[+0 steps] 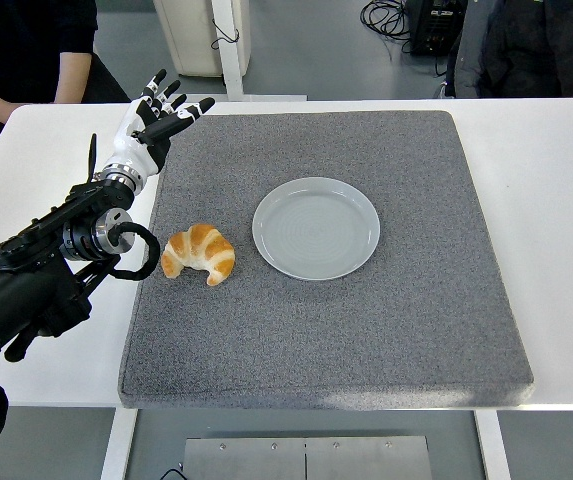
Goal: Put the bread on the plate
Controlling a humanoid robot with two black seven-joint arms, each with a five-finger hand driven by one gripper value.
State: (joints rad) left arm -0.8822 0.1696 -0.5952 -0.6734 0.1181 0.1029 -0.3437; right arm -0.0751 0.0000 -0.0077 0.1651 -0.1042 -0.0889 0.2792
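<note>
No readable text, label or number anywhere.

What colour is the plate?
Pale grey-blue; the plate shows plainly in the head view, empty, on the grey mat.

Single head view, high on the robot's side, looking forward and down over white table [556, 200], mid-distance

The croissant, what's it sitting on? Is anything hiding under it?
The croissant lies on the grey mat, left of the empty plate. The mat directly beneath it is covered, so nothing there can be seen.
</note>
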